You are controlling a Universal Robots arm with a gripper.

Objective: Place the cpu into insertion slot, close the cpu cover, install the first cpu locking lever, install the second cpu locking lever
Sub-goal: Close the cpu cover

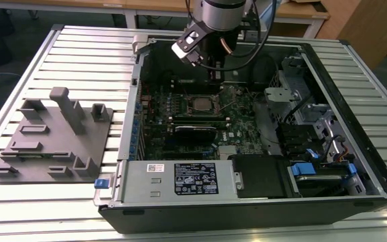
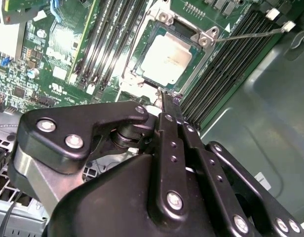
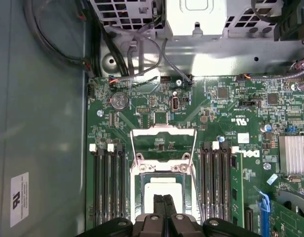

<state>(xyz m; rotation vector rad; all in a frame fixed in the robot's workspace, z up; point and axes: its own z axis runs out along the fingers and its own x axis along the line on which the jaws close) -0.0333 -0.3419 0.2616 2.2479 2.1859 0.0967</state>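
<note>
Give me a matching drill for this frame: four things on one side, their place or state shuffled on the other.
Things:
1. cpu
2. gripper
3. grey tray
4. memory slots

Place or state:
A. on the table, outside the case
B. long and black, on both sides of the socket
C. lying in the slot
D. shut, just over the cpu

Pairs: 1-C, 2-D, 3-A, 4-B
</note>
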